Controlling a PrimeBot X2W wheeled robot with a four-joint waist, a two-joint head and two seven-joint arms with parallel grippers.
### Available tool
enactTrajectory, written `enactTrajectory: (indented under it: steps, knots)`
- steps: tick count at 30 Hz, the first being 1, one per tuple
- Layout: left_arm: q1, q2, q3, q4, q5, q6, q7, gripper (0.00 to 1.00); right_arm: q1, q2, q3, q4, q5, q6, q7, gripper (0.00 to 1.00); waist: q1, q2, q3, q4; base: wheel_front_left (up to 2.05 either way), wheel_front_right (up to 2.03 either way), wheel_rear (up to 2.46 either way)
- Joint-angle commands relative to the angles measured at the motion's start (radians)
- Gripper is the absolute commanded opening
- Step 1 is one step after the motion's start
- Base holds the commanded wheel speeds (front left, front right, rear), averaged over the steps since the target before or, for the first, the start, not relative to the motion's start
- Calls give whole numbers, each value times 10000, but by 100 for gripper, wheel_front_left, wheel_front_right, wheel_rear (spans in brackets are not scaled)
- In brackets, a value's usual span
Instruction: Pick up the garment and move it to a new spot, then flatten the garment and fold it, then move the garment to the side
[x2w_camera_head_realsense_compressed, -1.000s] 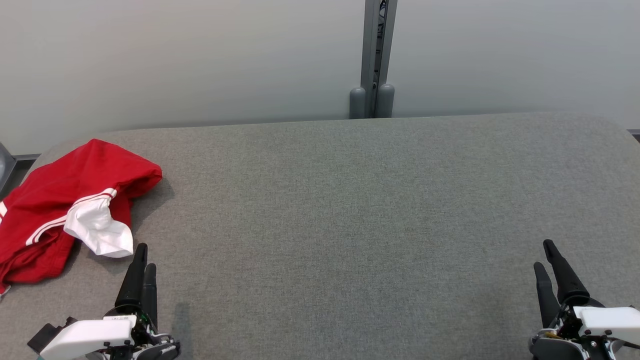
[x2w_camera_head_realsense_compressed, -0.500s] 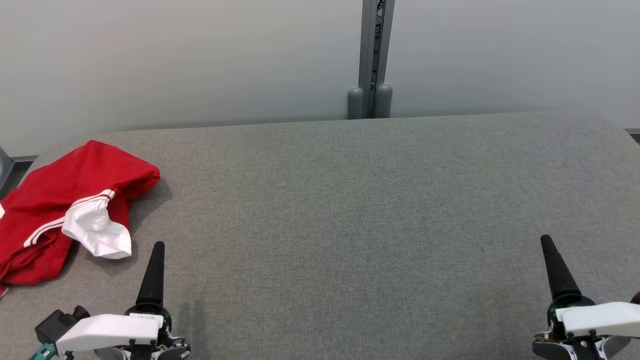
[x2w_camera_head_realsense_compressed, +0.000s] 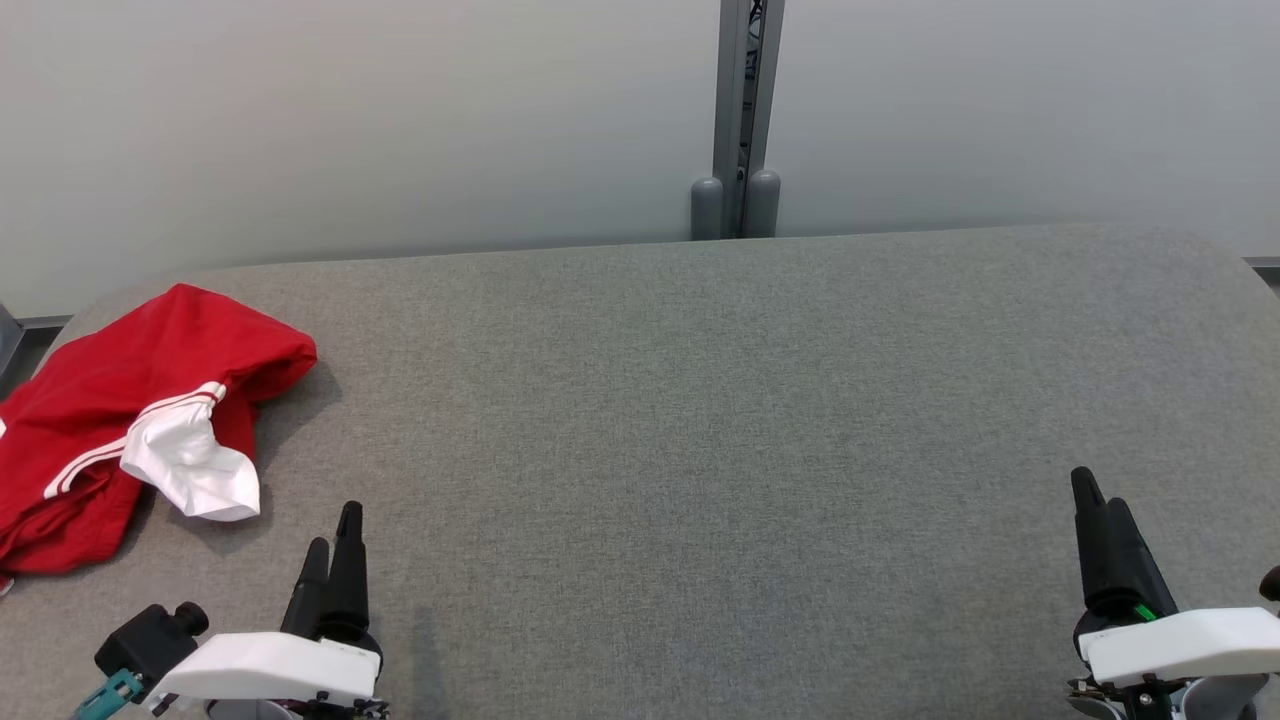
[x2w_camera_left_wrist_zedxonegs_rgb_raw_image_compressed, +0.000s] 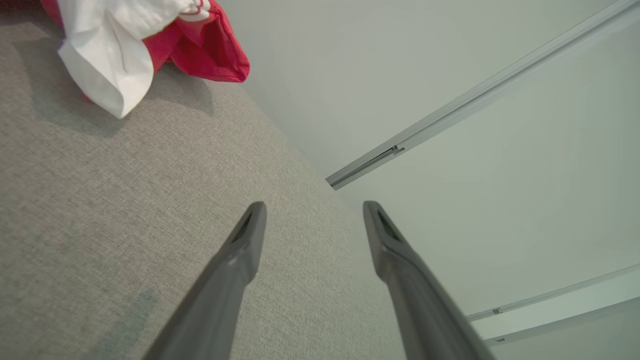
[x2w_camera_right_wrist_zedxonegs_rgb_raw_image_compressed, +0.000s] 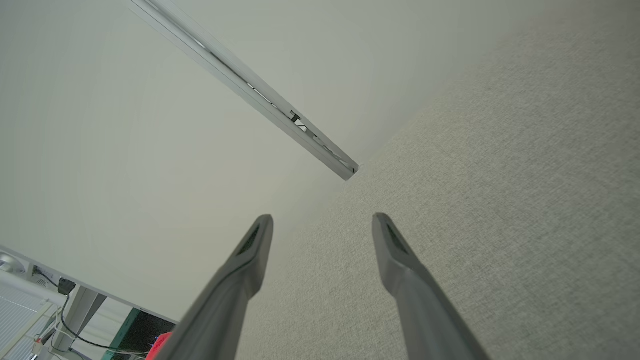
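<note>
Head view: one red garment (x2w_camera_head_realsense_compressed: 110, 400) with white stripes and a white flap lies crumpled in a heap on the grey worktop (x2w_camera_head_realsense_compressed: 700, 400), far to the left of the single grey post (x2w_camera_head_realsense_compressed: 738, 100) behind the back edge. It is not flattened or folded, so I judge the pick-up is not yet done. The left gripper (x2w_camera_head_realsense_compressed: 335, 530) sits left of the post and nearer the robot, just beside the garment but not touching it, probably because it is the arm placed to reach the cloth. The right gripper (x2w_camera_head_realsense_compressed: 1098, 492) waits right of the post, well apart from the garment, with bare worktop between the two grippers where the cloth could be laid out.

Left wrist view: two dark fingers (x2w_camera_left_wrist_zedxonegs_rgb_raw_image_compressed: 240, 260) are spread with nothing between them. They hang above the worktop with the garment off to one side, while the post runs slantwise beyond.

Right wrist view: two fingers (x2w_camera_right_wrist_zedxonegs_rgb_raw_image_compressed: 400, 265) are likewise spread and hold nothing, and they aim toward the post's foot.
</note>
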Motion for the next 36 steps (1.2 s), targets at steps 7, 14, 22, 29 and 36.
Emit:
enactTrajectory:
  steps: [7,14,22,29,36]
  knots:
    - [-6,124,-200,-41,1675,220,-300,100,14,-172,108,-389,-1404,13,-340,100,-1,0,-18,-15,0,0,0]
    - [84,152,-284,-22,2705,274,-529,100,85,-214,148,-542,-2454,15,-570,100,-1,0,-32,-12,0,0,0]
    - [187,176,-322,-277,3794,393,-769,100,129,-259,181,-671,-3537,16,-819,100,-1,0,-14,-8,0,0,0]
    - [289,202,-416,-382,4684,448,-963,100,174,-288,207,-778,-4409,18,-1015,100,-1,0,36,0,0,0,0]
    - [380,214,-466,-397,5469,518,-1151,100,243,-319,215,-887,-5206,19,-1201,100,-1,0,51,8,0,0,0]
